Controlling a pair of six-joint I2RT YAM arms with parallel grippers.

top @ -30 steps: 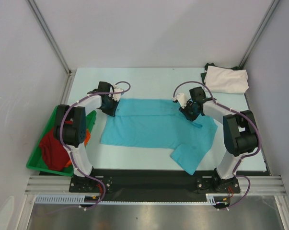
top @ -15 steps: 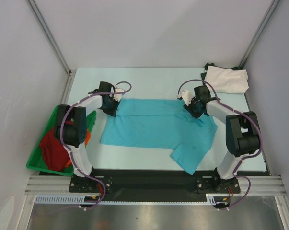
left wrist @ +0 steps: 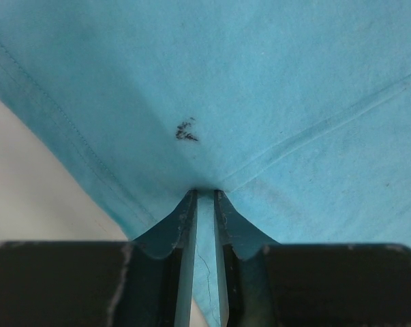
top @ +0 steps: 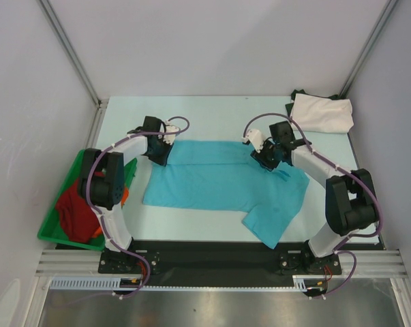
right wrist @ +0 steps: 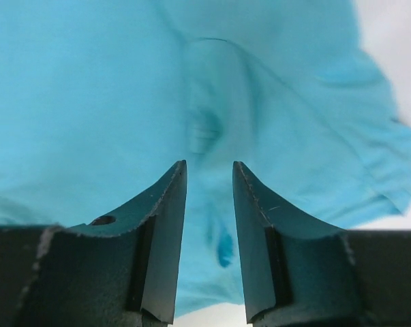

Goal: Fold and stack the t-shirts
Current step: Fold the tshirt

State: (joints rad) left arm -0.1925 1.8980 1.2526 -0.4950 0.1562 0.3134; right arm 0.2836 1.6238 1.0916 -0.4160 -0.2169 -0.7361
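Note:
A turquoise t-shirt (top: 219,180) lies spread across the table, its far edge folded over and one sleeve pointing to the near right. My left gripper (top: 160,155) is at the shirt's far left corner. In the left wrist view it (left wrist: 204,194) is shut on a pinched fold of the turquoise cloth (left wrist: 273,82), near a small dark mark (left wrist: 186,131). My right gripper (top: 265,159) is over the shirt's far right part. In the right wrist view it (right wrist: 209,167) is open, with a raised ridge of turquoise cloth (right wrist: 212,102) just beyond the tips.
A folded cream-white shirt (top: 321,112) lies at the far right corner on a dark cloth (top: 298,93). A green bin (top: 54,204) at the left holds a dark red shirt (top: 75,211) and an orange one (top: 125,194). Metal frame posts stand at the far corners.
My right gripper has risen a little over the shirt. My left gripper has barely moved, still on the cloth.

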